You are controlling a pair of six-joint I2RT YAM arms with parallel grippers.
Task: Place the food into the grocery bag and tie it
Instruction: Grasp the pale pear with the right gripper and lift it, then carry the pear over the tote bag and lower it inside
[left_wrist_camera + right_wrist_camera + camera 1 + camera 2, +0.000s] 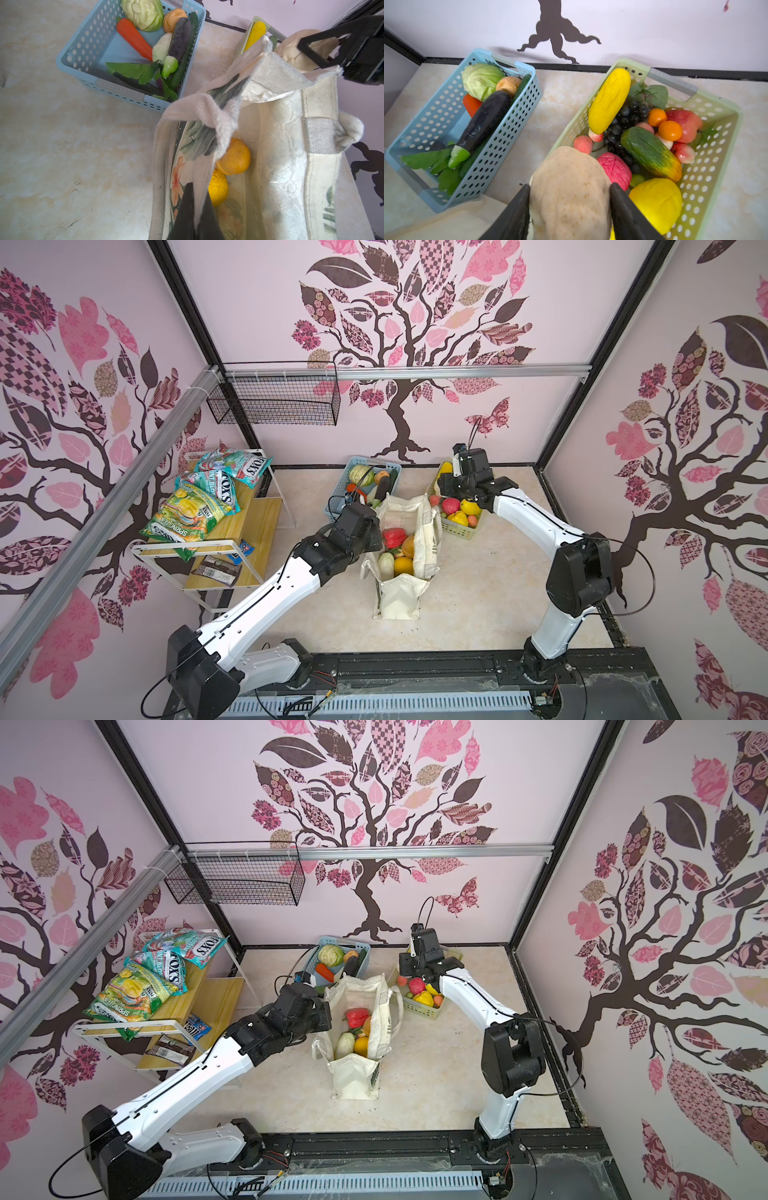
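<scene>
- The left hand (196,216) is pressed together on the grocery bag (280,145), pinching the top edge of its long side wall.
- One cream strap (199,108) droops over that same wall just ahead of the left hand.
- The bag stands open on the worktop (498,593), directly under the left hand, its mouth running away toward the right hand (570,187).
- Close below the left hand's fingertips, inside the bag, an orange (234,158) touches a yellow fruit (218,187).
- In a top view, a red bell pepper (394,537) and a pale green melon (385,563) also lie in the bag.
- The right hand is pinching a tan, dimpled potato (566,166), one finger against each side.
- Beneath and just ahead of the right hand sits the pale green basket (716,116), holding a cucumber (652,153), dark grapes (627,116) and a pink apple (614,168), among other fruit.
- To the right hand's left, apart from the green basket, the blue basket (517,116) holds a cabbage (481,81), a dark aubergine (485,120) and a carrot (135,39).
</scene>
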